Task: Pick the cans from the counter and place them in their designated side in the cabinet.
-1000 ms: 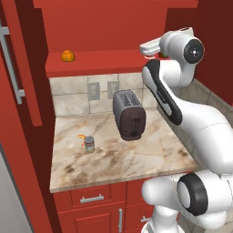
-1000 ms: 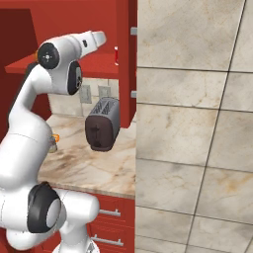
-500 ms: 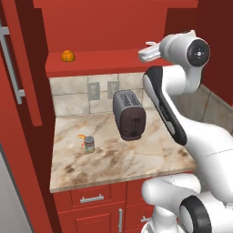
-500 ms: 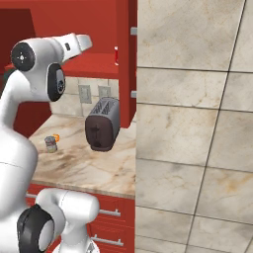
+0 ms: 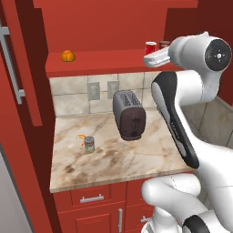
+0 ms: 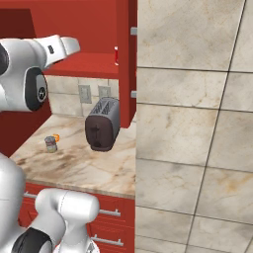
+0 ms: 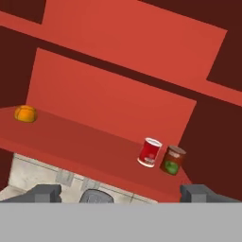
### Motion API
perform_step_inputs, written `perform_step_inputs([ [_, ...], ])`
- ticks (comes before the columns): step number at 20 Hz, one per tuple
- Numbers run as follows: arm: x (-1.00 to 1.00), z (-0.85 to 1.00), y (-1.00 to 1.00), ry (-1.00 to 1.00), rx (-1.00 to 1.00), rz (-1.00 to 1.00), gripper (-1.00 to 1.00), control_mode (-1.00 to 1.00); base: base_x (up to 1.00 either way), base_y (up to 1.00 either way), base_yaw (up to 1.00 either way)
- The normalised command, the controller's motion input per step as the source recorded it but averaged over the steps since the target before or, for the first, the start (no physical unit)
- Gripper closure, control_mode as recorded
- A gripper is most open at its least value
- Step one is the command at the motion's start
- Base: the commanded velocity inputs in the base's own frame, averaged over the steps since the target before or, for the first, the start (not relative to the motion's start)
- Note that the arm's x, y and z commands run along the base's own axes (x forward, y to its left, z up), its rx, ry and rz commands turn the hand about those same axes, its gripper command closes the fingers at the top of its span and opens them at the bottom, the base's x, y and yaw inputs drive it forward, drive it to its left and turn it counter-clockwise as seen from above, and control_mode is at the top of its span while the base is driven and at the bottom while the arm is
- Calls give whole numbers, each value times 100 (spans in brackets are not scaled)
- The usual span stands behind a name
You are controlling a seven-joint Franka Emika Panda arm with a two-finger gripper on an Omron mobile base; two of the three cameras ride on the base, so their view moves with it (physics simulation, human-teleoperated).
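Open cabinet (image 5: 113, 27): its shelf (image 7: 75, 137) carries an orange (image 7: 25, 114) at the left end and, at the right end, the red can (image 7: 150, 152), white-banded at top, just beside a dark can (image 7: 172, 160) with a green-and-red label. The grey can (image 5: 89, 144) stands on the counter (image 5: 150, 154), left of the toaster (image 5: 129, 114); its label is too small to read. The tool (image 7: 122, 193), jaws wide and empty, faces the shelf, its fingertips cut off at the frame edge.

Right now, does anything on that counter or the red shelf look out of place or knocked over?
Nothing is tipped or spilled. The one thing out of place is the small silver-grey can, standing upright on the beige marbled counter left of the dark toaster, while the bright red can already stands on the red cabinet shelf.
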Motion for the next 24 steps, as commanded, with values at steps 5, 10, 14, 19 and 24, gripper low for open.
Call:
perform_step_inputs([
  [5,-69,0,0,0,9,-3,-100,-100,0,0,0],
  [10,-25,-1,3,32,12,-1,-100,-100,0,0,0],
  [14,-20,-10,9,22,11,0,-100,-100,0,0,0],
  [19,-38,-15,12,0,4,0,-100,-100,0,0,0],
  [24,-46,-22,12,0,5,-1,-100,-100,0,0,0],
])
